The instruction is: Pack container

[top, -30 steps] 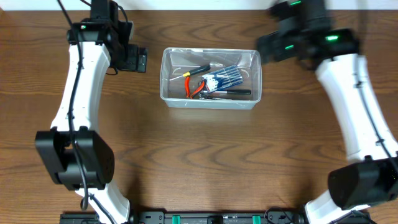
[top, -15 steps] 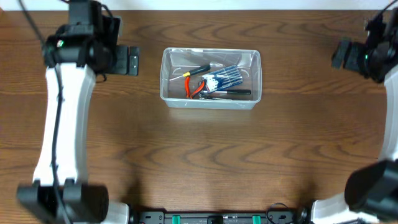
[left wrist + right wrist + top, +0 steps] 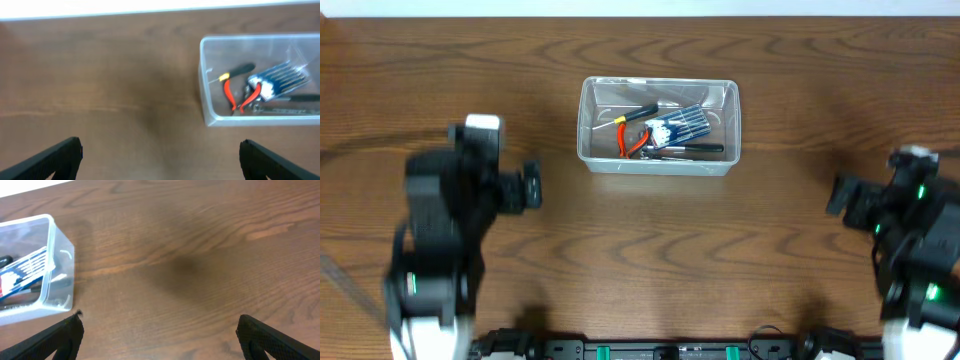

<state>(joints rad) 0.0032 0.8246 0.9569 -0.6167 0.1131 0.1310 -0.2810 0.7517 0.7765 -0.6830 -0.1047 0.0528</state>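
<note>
Container (image 3: 658,167) on dark wood table (image 3: 650,255)

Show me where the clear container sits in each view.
Overhead: container, top centre.
Left wrist: container, upper right, cut by the edge.
Right wrist: container, left edge, partly cut off.
Shared landmark: the blue-and-white pack inside it.

One container (image 3: 658,168); one red-handled pliers (image 3: 631,141); one blue packet (image 3: 682,123); two grippers: left gripper (image 3: 531,187), right gripper (image 3: 839,195).
</note>
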